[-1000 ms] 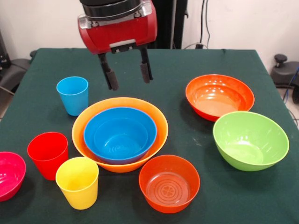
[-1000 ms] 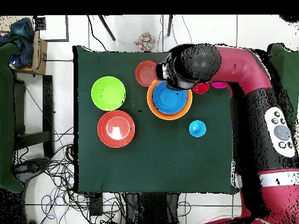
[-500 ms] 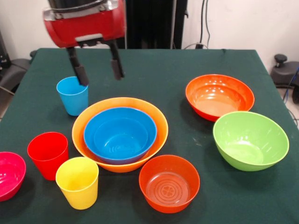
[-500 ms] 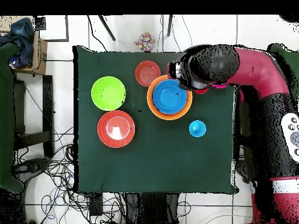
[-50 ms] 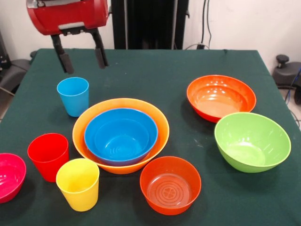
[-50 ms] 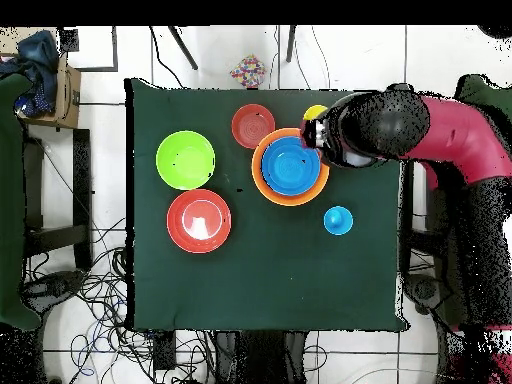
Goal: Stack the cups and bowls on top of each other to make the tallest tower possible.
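- The tower [image 5: 121, 136] so far is two pieces: the blue bowl [image 5: 121, 135] nested inside the largest pale orange bowl [image 5: 155, 116], sitting on the worktop [image 5: 169, 63] a little left of centre in my front view. I see nothing else inside the blue bowl.
- Round the tower by the clock in the front view: light blue cup [image 5: 73, 96] at 10, red cup [image 5: 48, 156] at 8, yellow cup [image 5: 78, 184] at 7, small red-orange bowl [image 5: 170, 185] at 5, lime green bowl [image 5: 252, 141] at 3, larger red-orange bowl [image 5: 221, 97] at 2. The magenta-pink bowl [image 5: 9, 176] is cut by the edge, beyond the red cup.
- All these loose cups and bowls stand upright and, as far as I can see, hold nothing.
- My jaws [image 5: 81, 57] hang wide apart and carry nothing, in the air well in front of the light blue cup, not touching it.
- Risk as I judge it: if I come down on the light blue cup off-centre, one finger could strike its rim and tip it, or shove it against the pale orange bowl just beside it.
- The cups are tapered and glossy, so a light pinch may let one slip on the lift.
- The red and yellow cups stand close together; reaching for one could knock the other.
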You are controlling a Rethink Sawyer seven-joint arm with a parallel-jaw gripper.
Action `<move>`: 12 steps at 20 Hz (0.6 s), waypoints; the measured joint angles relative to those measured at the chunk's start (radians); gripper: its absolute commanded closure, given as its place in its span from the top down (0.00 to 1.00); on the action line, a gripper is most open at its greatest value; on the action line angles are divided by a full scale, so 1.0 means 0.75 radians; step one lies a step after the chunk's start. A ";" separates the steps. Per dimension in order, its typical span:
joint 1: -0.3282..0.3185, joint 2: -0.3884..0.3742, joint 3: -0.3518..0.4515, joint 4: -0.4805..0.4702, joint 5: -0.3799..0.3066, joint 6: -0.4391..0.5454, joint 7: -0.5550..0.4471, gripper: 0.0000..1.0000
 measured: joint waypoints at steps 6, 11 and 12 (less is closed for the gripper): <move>0.010 -0.019 -0.001 0.074 -0.037 -0.035 0.000 1.00; 0.032 -0.018 -0.010 0.116 -0.086 -0.098 0.000 1.00; 0.036 -0.017 -0.013 0.120 -0.094 -0.108 0.000 1.00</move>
